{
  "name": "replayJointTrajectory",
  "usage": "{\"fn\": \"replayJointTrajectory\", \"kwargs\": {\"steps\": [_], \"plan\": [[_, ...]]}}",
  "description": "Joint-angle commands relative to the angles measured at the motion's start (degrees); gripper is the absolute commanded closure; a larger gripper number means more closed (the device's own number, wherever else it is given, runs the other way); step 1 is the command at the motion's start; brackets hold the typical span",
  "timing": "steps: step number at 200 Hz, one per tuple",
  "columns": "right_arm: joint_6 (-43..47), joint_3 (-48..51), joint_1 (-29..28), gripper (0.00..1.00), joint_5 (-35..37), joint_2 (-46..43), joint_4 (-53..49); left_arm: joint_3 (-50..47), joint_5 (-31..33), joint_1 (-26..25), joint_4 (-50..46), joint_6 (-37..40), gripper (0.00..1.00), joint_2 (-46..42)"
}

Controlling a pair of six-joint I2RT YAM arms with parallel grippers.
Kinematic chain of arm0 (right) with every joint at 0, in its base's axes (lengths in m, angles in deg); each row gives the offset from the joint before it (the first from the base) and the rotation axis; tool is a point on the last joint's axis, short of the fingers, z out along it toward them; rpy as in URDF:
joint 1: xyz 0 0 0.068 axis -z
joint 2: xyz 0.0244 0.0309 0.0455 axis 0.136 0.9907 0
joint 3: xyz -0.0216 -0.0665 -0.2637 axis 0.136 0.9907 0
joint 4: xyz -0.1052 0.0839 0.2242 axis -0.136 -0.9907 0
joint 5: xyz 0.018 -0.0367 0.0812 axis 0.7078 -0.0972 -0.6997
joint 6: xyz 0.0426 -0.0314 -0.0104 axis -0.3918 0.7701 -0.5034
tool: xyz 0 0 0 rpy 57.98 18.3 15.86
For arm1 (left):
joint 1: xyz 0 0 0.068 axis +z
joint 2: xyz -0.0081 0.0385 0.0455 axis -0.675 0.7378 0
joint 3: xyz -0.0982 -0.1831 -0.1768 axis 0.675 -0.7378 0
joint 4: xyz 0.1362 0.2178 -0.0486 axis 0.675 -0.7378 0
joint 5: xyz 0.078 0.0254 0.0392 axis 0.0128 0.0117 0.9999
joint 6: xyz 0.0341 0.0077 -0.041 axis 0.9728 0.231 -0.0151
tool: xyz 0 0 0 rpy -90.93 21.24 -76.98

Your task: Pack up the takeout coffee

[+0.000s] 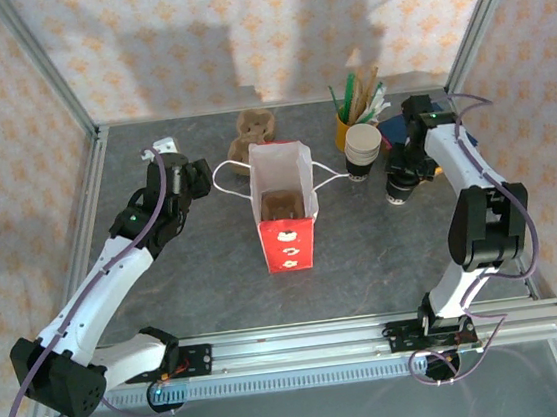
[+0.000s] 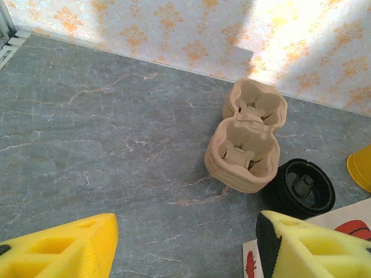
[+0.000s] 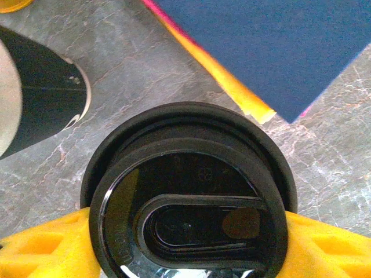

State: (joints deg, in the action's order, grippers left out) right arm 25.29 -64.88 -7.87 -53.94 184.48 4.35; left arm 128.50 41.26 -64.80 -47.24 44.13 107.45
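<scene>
Left gripper (image 2: 185, 249): the yellow fingers (image 2: 64, 249) are seen spread wide and released to the left of the red bag (image 1: 284, 213); nothing lies between them.
Right gripper (image 3: 185, 252): its fingers (image 3: 40, 249) are set on either side of the takeout coffee (image 3: 191, 191) and tucked under the lid's rim; whether the cup is clenched or merely flanked cannot be told.
Takeout coffee: stood upright on the table to the right of the red bag, well apart from it, with the black lid fitted.
Rail (image 1: 304, 344): aluminium, laid along the near edge in front of the red bag; both arm bases are carried on it.
Table (image 1: 166, 282): grey and marble-veined.
Red bag: upright with its mouth open and white handles spread to both sides; a brown item (image 1: 280, 206) is seen inside.
Stack of cups (image 1: 362, 149): placed right of the red bag and slightly beyond it, near the takeout coffee.
Blue sheet (image 3: 272, 46): laid flat farther right of the red bag, just beyond the coffee; pink and orange edges are shown.
Pulp carrier (image 2: 246, 142): set beyond the red bag, with a black lid (image 2: 301, 188) just beside it.
Yellow holder (image 1: 343, 131): right-rear of the red bag, filled with sticks.
Walls (image 1: 189, 38): cream paper with orange motifs, framed by metal posts.
Left arm (image 1: 97, 290): stretched diagonally from the rail toward the red bag's left side.
Right arm (image 1: 460, 163): folded at the elbow far right of the red bag, with the gripper turned down over the coffee.
</scene>
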Motion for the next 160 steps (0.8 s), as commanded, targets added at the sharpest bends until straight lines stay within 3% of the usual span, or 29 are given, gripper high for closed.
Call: {"fn": "replayJointTrajectory", "kwargs": {"steps": [1, 93, 160], "plan": [[-1.1, 2.7, -2.4, 0.33, 0.3, -1.1, -4.3, 1.7, -0.4, 0.4, -0.1, -0.7, 0.34, -0.1], [-5.0, 6.7, -17.6, 0.32, 1.0, -6.3, -7.4, 2.0, -0.8, 0.5, -0.5, -1.0, 0.34, -0.5], [-6.8, 8.7, -22.9, 0.31, -1.4, -8.1, -6.4, 1.9, -0.5, 0.5, -0.3, -1.2, 0.34, -0.8]]}}
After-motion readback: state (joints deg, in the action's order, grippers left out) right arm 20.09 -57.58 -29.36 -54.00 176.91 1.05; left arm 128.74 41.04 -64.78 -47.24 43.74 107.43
